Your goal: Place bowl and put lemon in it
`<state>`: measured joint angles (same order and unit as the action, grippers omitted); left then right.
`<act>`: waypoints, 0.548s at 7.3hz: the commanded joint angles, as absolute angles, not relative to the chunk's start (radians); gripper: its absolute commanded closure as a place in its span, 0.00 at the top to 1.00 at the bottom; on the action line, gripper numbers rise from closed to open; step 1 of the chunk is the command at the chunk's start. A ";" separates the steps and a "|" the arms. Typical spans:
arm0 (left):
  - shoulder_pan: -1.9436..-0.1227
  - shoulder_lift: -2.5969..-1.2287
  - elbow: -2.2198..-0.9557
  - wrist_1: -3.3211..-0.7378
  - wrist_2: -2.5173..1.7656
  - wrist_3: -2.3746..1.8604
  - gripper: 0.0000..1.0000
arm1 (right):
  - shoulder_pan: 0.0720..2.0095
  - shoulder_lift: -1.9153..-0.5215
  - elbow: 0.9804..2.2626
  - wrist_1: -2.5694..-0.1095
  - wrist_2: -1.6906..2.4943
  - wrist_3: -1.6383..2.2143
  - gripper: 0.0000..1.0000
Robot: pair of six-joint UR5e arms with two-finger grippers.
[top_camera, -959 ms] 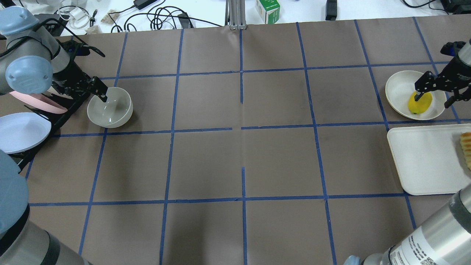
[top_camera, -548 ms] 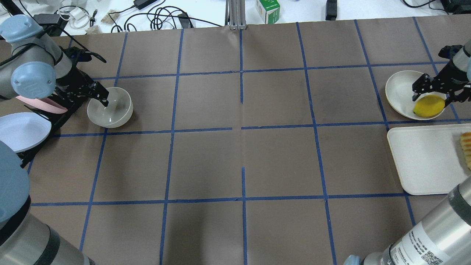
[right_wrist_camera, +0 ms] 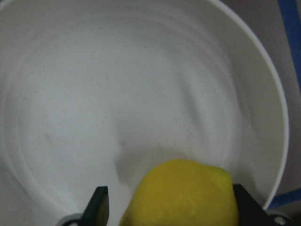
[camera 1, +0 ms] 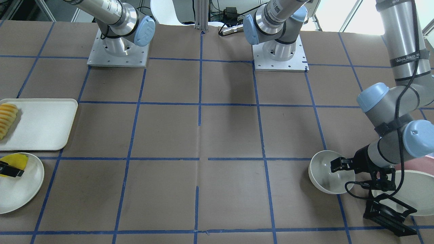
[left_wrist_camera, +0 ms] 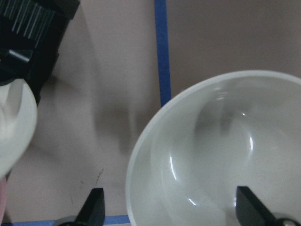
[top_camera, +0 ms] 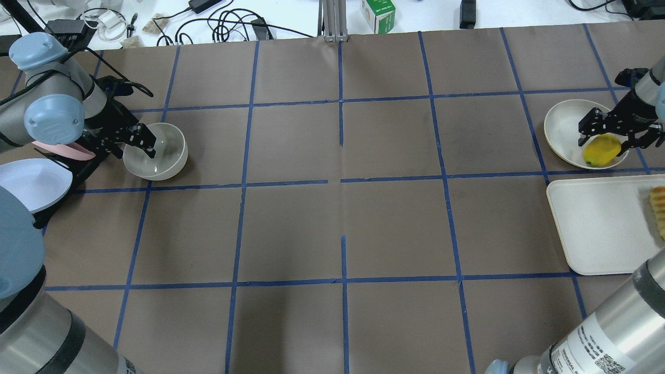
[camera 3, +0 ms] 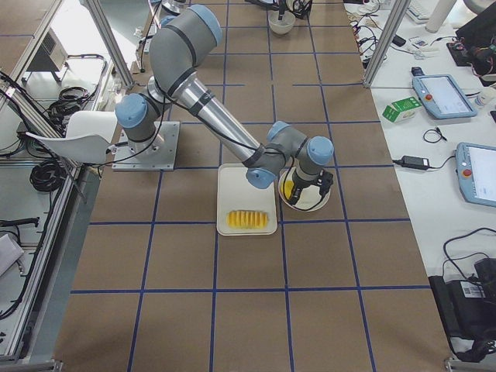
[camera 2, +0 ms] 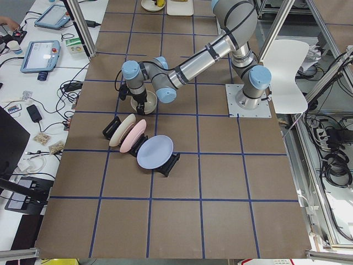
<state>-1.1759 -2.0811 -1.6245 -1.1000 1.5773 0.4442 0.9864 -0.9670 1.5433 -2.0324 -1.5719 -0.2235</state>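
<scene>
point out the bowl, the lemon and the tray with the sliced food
bowl (top_camera: 161, 156): overhead exterior view, on its inner wall.
lemon (top_camera: 602, 149): overhead exterior view, on its yellow skin.
tray (camera 1: 40, 123): exterior front-facing view, on its bare middle.

Brown-papered table (top_camera: 343, 208) gridded with blue tape, carrying the bowl (top_camera: 156, 151) beside a black plate rack (top_camera: 78, 169), a flat off-white plate (top_camera: 563, 130) and a white tray (top_camera: 597, 228).

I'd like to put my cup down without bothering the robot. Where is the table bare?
The whole middle of the table is bare, between the bowl and the tray. The ends are crowded: plate rack, bowl and left gripper at one; plate, lemon and right gripper at the other.
</scene>
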 commanded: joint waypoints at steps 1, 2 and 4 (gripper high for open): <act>-1.175 -2.092 -1.612 -1.100 1.577 0.451 0.40 | 0.986 -0.969 1.546 -2.026 -1.572 -0.232 0.70; -1.174 -2.094 -1.612 -1.100 1.581 0.453 0.00 | 0.986 -0.971 1.546 -2.023 -1.569 -0.239 0.36; -1.164 -2.091 -1.611 -1.101 1.577 0.453 0.00 | 0.988 -0.976 1.528 -2.023 -1.566 -0.252 0.26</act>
<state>-1.1708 -2.0915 -1.6116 -1.1008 1.5802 0.4521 0.9865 -0.9720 1.5399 -2.0239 -1.5688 -0.2461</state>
